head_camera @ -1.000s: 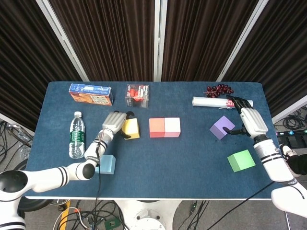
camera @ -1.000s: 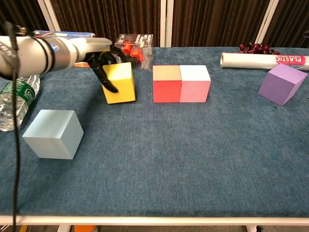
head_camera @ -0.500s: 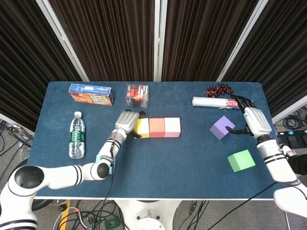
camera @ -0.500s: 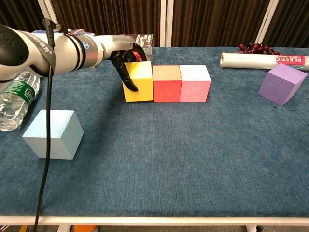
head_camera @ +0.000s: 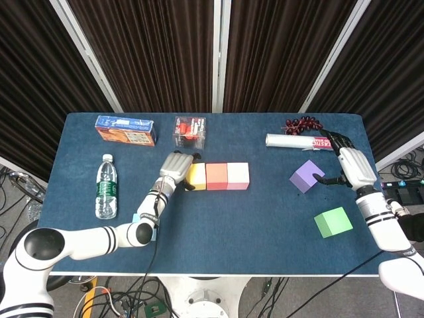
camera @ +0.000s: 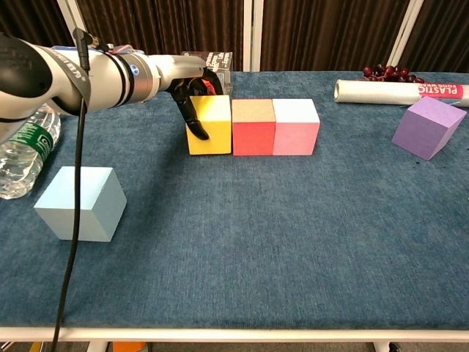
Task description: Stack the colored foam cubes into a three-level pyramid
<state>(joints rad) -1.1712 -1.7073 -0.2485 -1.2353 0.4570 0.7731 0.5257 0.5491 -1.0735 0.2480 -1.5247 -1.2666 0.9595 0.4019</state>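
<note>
The yellow foam cube now sits flush against the red foam cube, which touches the pink foam cube; a second ago it stood apart to the left, so I judge the bottom row of three is laid; my left hand still wraps the yellow cube and must let go. The purple foam cube lies tilted at my right hand; the hand is open above the table and does not hold the cube. The green foam cube and pale blue foam cube wait on the blue worktop; the clear plastic box stands just behind the row, near my left hand's retreat path.
</note>
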